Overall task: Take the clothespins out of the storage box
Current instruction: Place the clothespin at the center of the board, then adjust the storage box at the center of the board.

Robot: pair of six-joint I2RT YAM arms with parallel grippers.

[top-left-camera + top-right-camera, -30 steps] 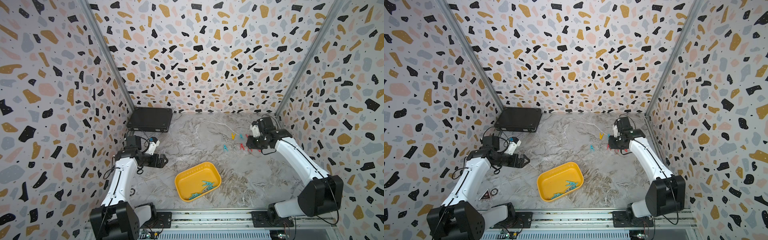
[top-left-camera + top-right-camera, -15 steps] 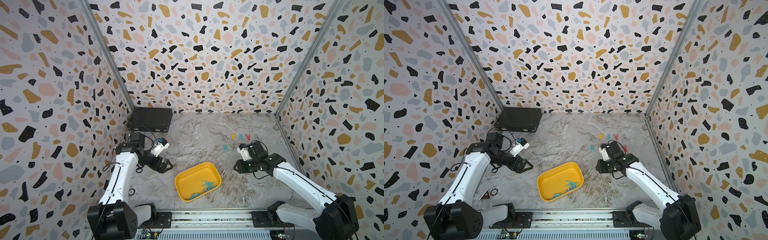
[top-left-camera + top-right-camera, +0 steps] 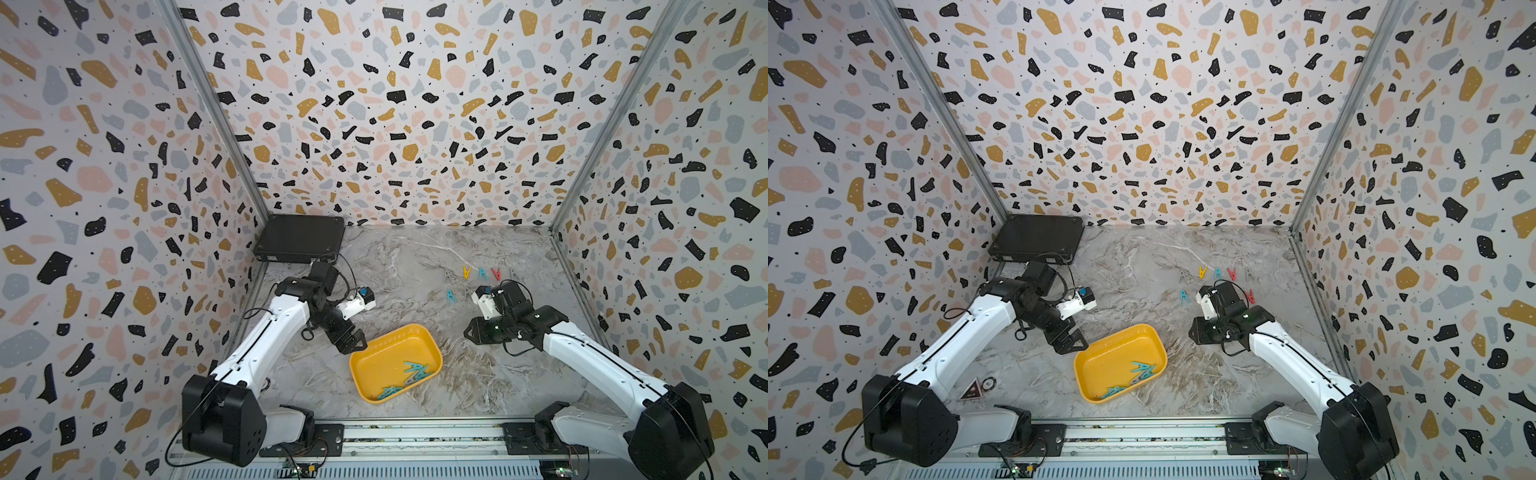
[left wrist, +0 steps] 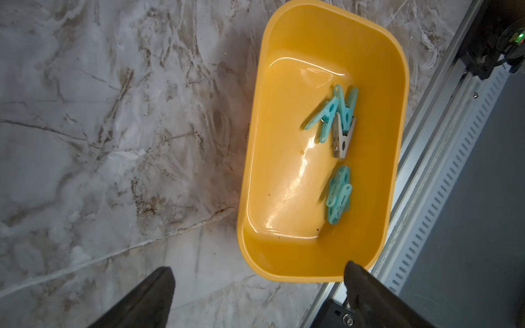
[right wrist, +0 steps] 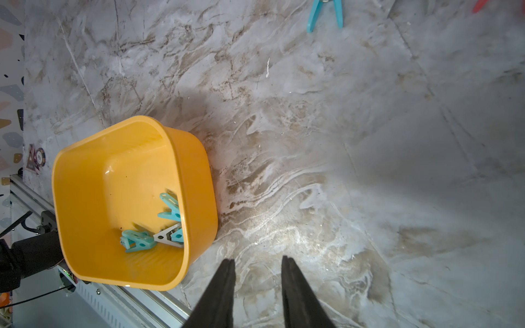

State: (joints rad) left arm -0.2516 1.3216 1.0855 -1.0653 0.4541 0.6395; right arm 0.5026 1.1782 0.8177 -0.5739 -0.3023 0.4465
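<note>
Left wrist view: storage box, yellow, sits on the marble bench close to the front rail. Contents noted: a cluster of teal clothespins overlapping one grey clothespin, and a second teal bunch just beside them, all toward one long wall. Exact count cannot be told.

Condition of left jaws: wide apart, nothing between them. One fingertip is over the box's end rim, the other over bare bench. In both top views the left arm reaches down to the box's far-left corner.

Right wrist view, condition of right jaws: part-way apart, nothing between them, over bare bench and clear of the box.

In a top view, a row lies on the bench toward the back right: yellow clothespin, teal clothespin, red clothespin. A lone teal one lies nearer the box. Black case lies in the back-left corner.
</note>
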